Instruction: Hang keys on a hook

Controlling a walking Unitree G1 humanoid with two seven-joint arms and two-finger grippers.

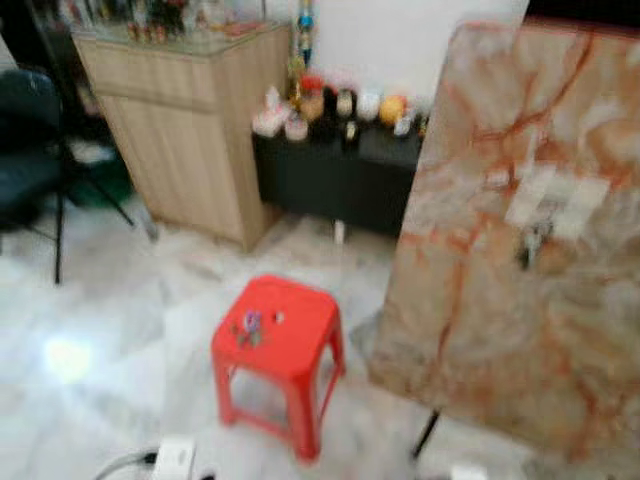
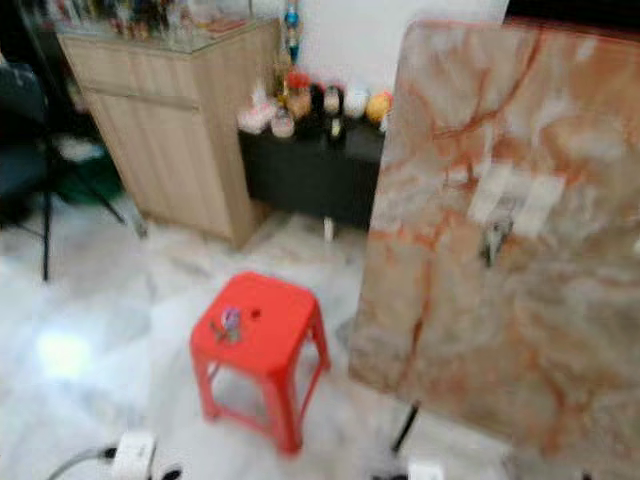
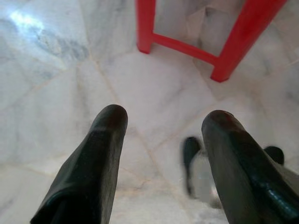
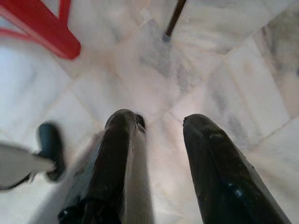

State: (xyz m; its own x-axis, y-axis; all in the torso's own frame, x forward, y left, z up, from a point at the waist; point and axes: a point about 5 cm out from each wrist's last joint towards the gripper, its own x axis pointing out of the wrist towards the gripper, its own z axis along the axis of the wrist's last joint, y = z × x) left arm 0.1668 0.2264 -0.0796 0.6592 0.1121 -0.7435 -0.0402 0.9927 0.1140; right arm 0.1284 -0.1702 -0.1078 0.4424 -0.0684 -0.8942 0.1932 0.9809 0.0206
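A small bunch of keys (image 1: 248,327) lies on the seat of a red plastic stool (image 1: 290,330) standing on the marble floor. To its right leans a marbled orange board (image 1: 520,250) with a metal hook (image 1: 531,243) below white patches. My left gripper (image 3: 163,123) hangs open above the floor, near the stool's red legs (image 3: 236,39). My right gripper (image 4: 156,123) also hangs open over the floor, beside a stool leg (image 4: 46,32) and the board's dark stand foot (image 4: 172,21). The head views are blurred.
A wooden cabinet (image 1: 180,130) stands at the back left, with a low black table (image 1: 340,175) of small ornaments beside it. A dark chair (image 1: 30,160) is at the far left. A white part of my left gripper with a cable shows above the floor in front.
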